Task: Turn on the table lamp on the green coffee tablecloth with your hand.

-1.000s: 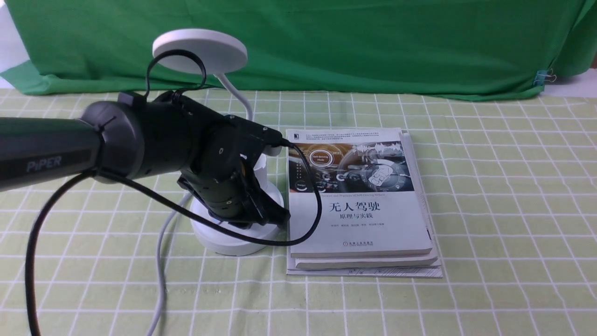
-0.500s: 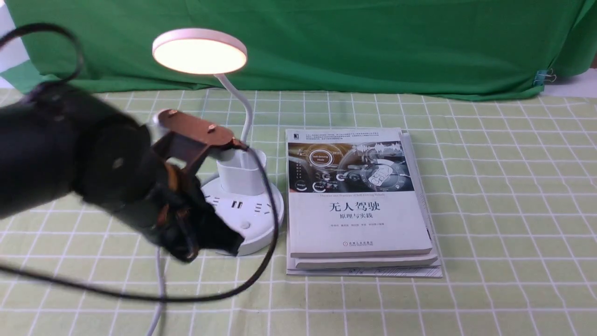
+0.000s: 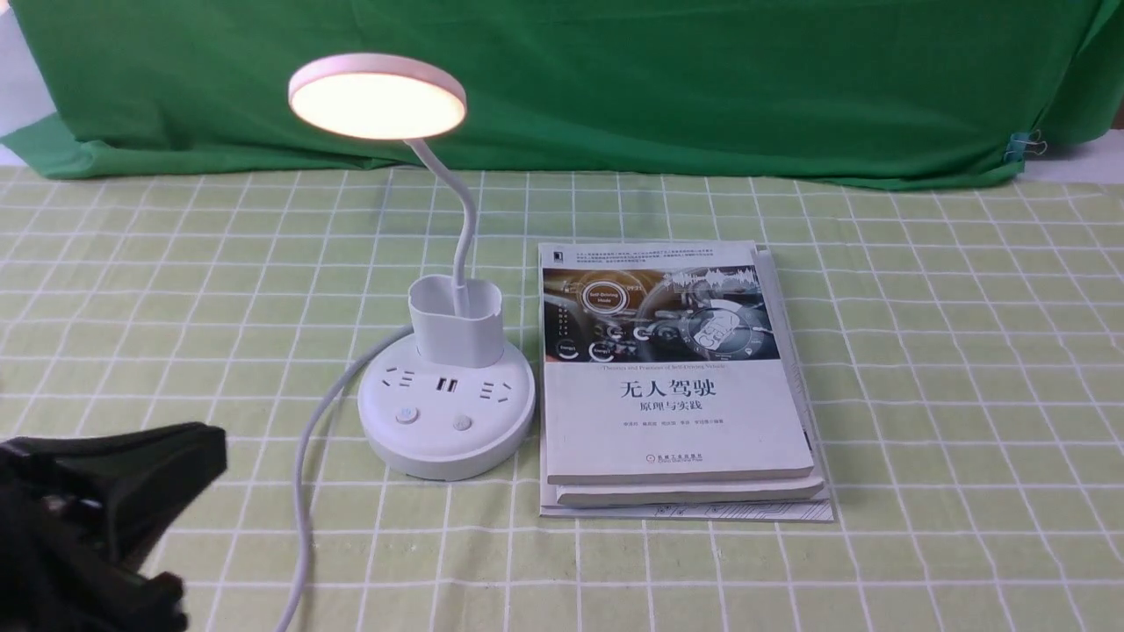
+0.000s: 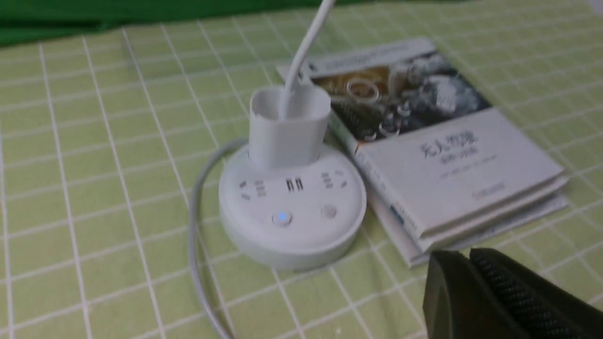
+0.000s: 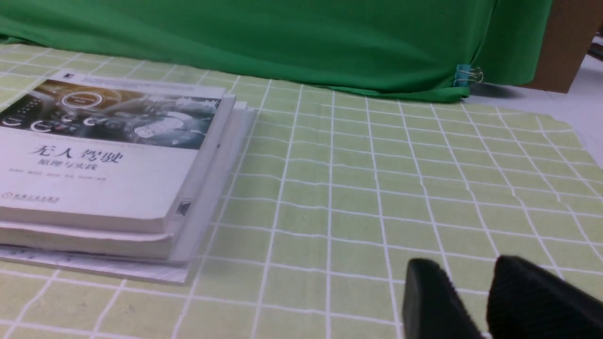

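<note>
the white plastic table lamp with a flat round disc head [image 3: 447, 412] stands on the pale yellow-green checked tablecloth [image 3: 922, 395], left of centre in the front view. its head glows warm, and in the left wrist view one of the two buttons on its round base [image 4: 282, 217] shows a small blue light. its white cord [image 3: 303, 491] curls off the base's left side toward the near edge. a stack of white paperback books [image 3: 676, 412] lies just beside the base on the right.

the black left gripper [image 4: 464, 256] sits low at the front view's near left corner, blurred, well apart from the lamp. its fingers lie close together, with no gap visible between them, and hold nothing. the black right gripper [image 5: 466, 273] hovers over bare cloth to the right of the books, its fingers a narrow gap apart and empty. a dark green fabric backdrop [image 3: 702, 79] hangs behind.
</note>
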